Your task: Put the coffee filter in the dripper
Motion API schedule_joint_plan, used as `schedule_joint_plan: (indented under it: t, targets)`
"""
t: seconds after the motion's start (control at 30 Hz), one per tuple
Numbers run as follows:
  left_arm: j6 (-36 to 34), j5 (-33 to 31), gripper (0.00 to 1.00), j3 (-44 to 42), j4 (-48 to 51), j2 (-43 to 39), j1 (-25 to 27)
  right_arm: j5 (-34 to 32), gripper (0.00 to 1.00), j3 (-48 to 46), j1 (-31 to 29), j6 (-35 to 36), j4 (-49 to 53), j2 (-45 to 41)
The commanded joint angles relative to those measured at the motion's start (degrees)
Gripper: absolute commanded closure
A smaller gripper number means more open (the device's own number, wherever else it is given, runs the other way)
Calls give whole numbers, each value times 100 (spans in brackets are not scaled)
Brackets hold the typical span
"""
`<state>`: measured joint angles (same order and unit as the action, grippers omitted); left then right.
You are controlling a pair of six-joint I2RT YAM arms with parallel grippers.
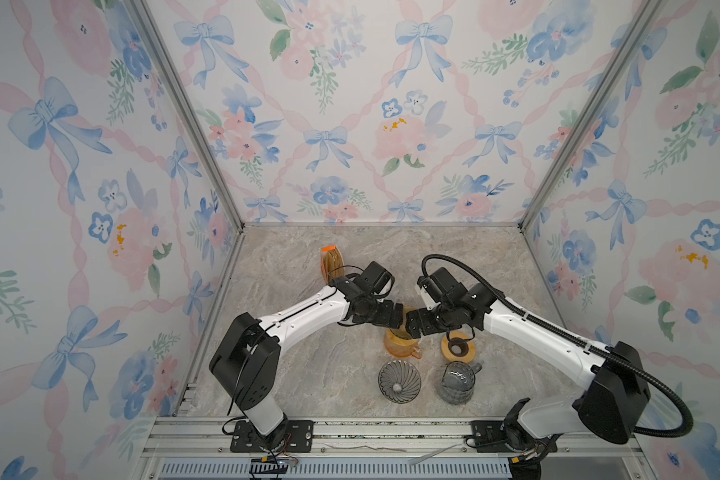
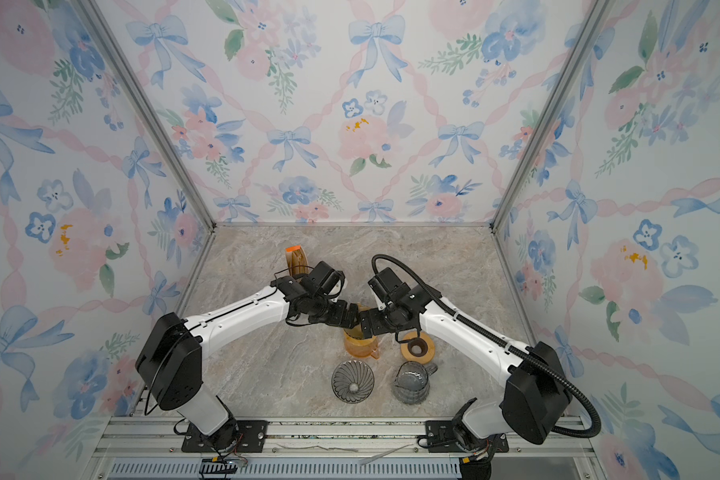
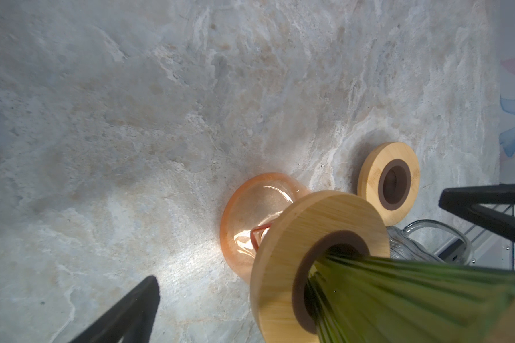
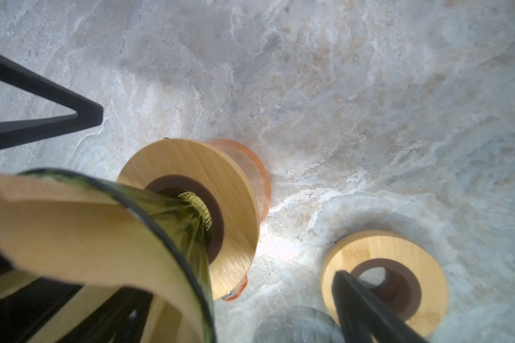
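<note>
Left gripper [image 1: 396, 315] & right gripper [image 1: 411, 325], just below mid-frame in a top view: both wide apart, holding nothing. Brown paper filter [image 4: 72, 225] curled loose inside green ribbed glass dripper [image 3: 399, 291], right between them. Risk: popping out; tipping off orange glass jug [image 3: 250, 213] w/ a bump.

You face a booth with three walls [image 1: 350, 104] in pale wallpaper of blue bows, pink ribbons and flowers, met at the corners by aluminium posts [image 1: 193, 124]. Your desk [image 1: 300, 270] is grey-beige marbled stone, with aluminium rails [image 1: 391, 432] along its near edge.
</note>
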<state>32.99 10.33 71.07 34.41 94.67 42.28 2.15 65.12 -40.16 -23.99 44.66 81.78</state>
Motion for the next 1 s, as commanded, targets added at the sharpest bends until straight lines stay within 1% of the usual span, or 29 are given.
schedule_joint_plan:
  t: [0.0, 0.2, 0.47, 0.73, 0.97]
  targets:
    - [-126, -4, 2, 37, 101, 51, -49, -4, 4, 119, 120, -88, -145, 123]
    - [-124, 75, 2, 65, 101, 0, -53, 87, 4, 12, 209, -114, -374, 323]
    - [-203, 338, 2, 40, 117, -314, -53, 226, 4, -52, 386, -159, -519, 538]
    - [-265, 194, 2, -31, 342, -620, -80, 356, 4, -43, 430, -150, -555, 646]
    - [-328, -82, 2, -99, 461, -532, -132, 417, 4, -61, 430, -117, -556, 538]
